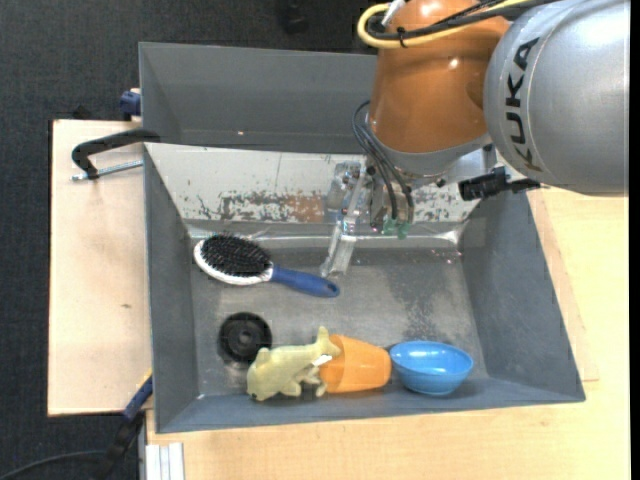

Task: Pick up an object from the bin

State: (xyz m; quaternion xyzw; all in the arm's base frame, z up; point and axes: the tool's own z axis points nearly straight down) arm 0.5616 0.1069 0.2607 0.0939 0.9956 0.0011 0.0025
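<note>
The arm [565, 78] is extended in from the right; its orange-covered wrist [435, 68] is held over the far wall of the bin [250, 93], and the gripper [340, 253] is pointed down beside that wall.

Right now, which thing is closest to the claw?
The blue-handled hairbrush: its handle ends right beside the claw, while the others lie in a row farther away.

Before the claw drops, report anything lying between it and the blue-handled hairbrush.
Nothing visible does. The claw hangs right by the handle tip of the white-headed blue-handled hairbrush. The black round cap, yellow toy, orange cup and blue bowl lie close together, along the bottom wall.
</note>
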